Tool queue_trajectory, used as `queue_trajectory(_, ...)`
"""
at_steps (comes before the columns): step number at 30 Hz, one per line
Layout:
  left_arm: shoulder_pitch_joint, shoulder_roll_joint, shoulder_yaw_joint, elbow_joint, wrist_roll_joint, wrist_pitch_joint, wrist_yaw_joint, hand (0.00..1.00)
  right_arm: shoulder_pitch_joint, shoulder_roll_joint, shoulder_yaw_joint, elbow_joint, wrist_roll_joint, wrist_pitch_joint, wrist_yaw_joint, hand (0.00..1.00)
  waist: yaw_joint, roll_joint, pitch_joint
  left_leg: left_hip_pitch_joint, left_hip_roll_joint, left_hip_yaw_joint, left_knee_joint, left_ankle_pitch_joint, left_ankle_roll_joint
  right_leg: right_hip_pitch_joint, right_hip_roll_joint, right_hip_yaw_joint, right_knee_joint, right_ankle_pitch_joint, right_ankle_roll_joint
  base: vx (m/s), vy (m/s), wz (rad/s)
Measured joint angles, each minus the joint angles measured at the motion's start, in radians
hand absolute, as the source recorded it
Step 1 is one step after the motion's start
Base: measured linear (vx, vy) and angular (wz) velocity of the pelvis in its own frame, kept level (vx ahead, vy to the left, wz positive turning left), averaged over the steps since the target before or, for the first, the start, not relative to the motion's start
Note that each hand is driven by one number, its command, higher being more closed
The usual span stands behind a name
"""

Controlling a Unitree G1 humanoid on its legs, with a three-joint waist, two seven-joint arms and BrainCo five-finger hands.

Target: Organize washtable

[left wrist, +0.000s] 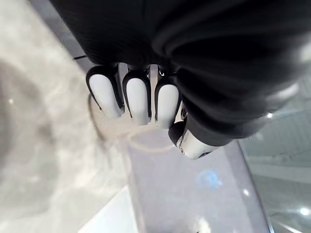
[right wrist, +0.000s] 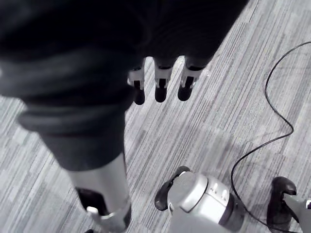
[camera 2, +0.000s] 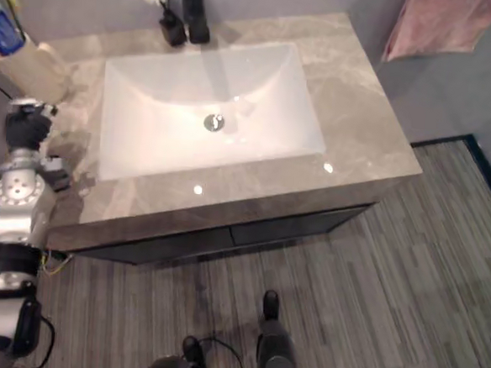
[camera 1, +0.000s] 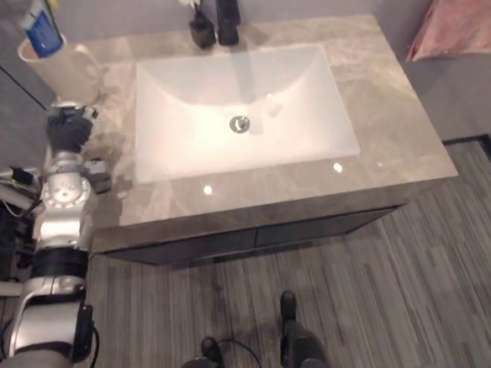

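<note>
Washtable (camera 1: 393,127) cup (camera 1: 64,70), holding a blue tube (camera 1: 44,31), stands at the left rear corner beside the sink (camera 1: 242,108). Left hand (camera 1: 68,128) sits just short of it; finger closure cannot be determined. Right hand (right wrist: 160,82) hangs slack over the floor. Risk: a misjudged reach tips the top-heavy cup.

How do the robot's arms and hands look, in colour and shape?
The left arm is silver-grey, made of rounded segments with black bands and a round disc at one joint. The left hand shows pale, rounded finger pads edged in black. The right hand has silver fingers with dark tips. A dark ribbed cover wraps each wrist and hand back.
</note>
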Motion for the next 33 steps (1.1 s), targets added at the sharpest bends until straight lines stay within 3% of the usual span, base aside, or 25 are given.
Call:
queue_trajectory(4,0.139,0.0,0.101,-0.107,-0.004,-0.03,-0.009,1.0,0.011,0.001,-0.052,0.0,-0.008,0.001,0.014,0.0,0.035,0.012,-0.047,0.029,-0.001,-0.007,-0.013,0.0,0.0,0.038,0.0,-0.01,-0.02,0.0,0.0,0.0,0.002,0.06)
queue_trajectory(12,0.404,-0.028,0.3,-0.22,-0.034,-0.062,-0.007,1.0,0.021,0.001,-0.058,-0.01,-0.019,0.001,0.015,0.0,0.089,0.01,-0.139,0.059,-0.003,-0.017,-0.025,0.0,0.0,0.083,-0.005,-0.03,-0.042,0.0,0.0,0.0,-0.004,0.08)
queue_trajectory(16,0.531,-0.144,0.387,-0.252,-0.038,-0.07,-0.003,1.0,0.021,0.001,-0.037,-0.012,-0.018,0.0,0.013,0.0,0.095,0.008,-0.169,0.076,-0.004,-0.04,-0.025,0.0,0.001,0.126,-0.01,-0.055,-0.062,0.0,0.0,-0.03,-0.011,0.17)
queue_trajectory(21,0.651,-0.323,0.392,-0.23,-0.039,-0.067,0.01,1.0,0.021,0.003,0.042,-0.036,-0.017,-0.001,0.01,0.0,0.11,0.001,-0.186,0.079,-0.002,-0.056,-0.027,0.0,0.001,0.144,-0.013,-0.079,-0.067,0.0,0.001,-0.04,-0.018,0.12)
queue_trajectory(24,0.686,-0.404,0.373,-0.123,-0.037,-0.059,0.011,1.0,0.017,0.003,0.108,-0.052,-0.018,-0.004,0.002,0.0,0.112,-0.007,-0.191,0.079,0.0,-0.066,-0.028,0.0,0.0,0.15,-0.014,-0.087,-0.069,-0.001,0.001,-0.02,-0.015,0.1)
queue_trajectory(28,0.688,-0.491,0.365,0.174,-0.079,-0.027,-0.019,1.0,0.014,0.012,0.157,-0.047,-0.018,-0.003,-0.02,0.0,0.109,-0.019,-0.198,0.091,0.0,-0.071,-0.029,0.0,0.0,0.173,-0.014,-0.097,-0.086,0.002,0.005,0.0,-0.011,0.04)
queue_trajectory(29,0.683,-0.51,0.365,0.281,-0.093,-0.007,-0.041,0.0,0.012,0.016,0.156,-0.045,-0.022,-0.003,-0.029,0.0,0.108,-0.023,-0.201,0.098,0.0,-0.071,-0.032,0.0,0.0,0.179,-0.013,-0.097,-0.088,0.001,0.005,0.0,0.0,0.0)
queue_trajectory(33,0.664,-0.55,0.333,0.536,-0.119,0.05,-0.078,0.0,-0.022,0.013,0.146,0.005,-0.033,0.0,-0.038,0.0,0.106,-0.035,-0.206,0.099,-0.003,-0.074,-0.035,0.0,0.001,0.176,-0.013,-0.094,-0.089,0.0,0.008,0.0,0.0,0.0)
